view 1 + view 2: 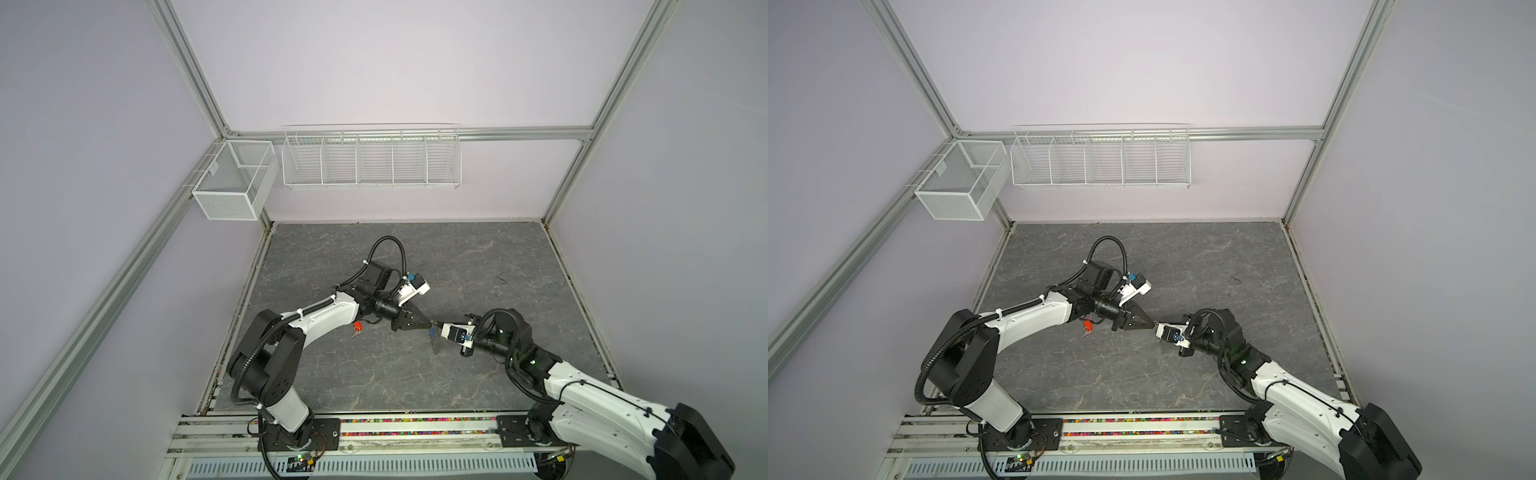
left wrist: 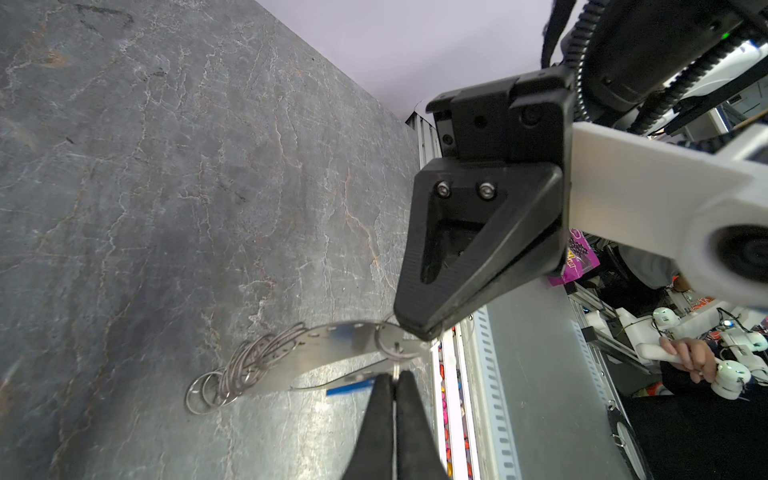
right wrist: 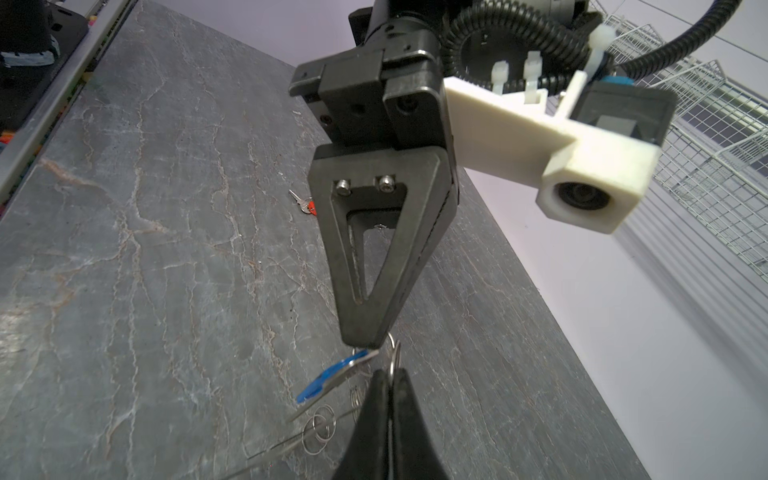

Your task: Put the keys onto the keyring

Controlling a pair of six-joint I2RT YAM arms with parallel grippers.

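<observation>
At table centre, over the grey marble-veined tabletop (image 1: 374, 374), both black wedge-shaped claws meet tip to tip. The right gripper (image 2: 415, 329) is clenched on the large split ring (image 2: 392, 343) at one end of the keyring (image 2: 332, 343), a flat, curved, dull-grey metal plate with small holes along one edge. In a top view it hangs below the tips, off the slab. The left gripper (image 3: 362, 340) is clenched on the blue-tagged key (image 3: 324, 380), seen edge-on, its glossy plastic tag jutting beside the plate. The orange-red-tagged key (image 1: 356, 326) lies flat on the slab under the left forearm, well apart. Thin wire small rings (image 2: 212, 390) bunch at the plate's far end
</observation>
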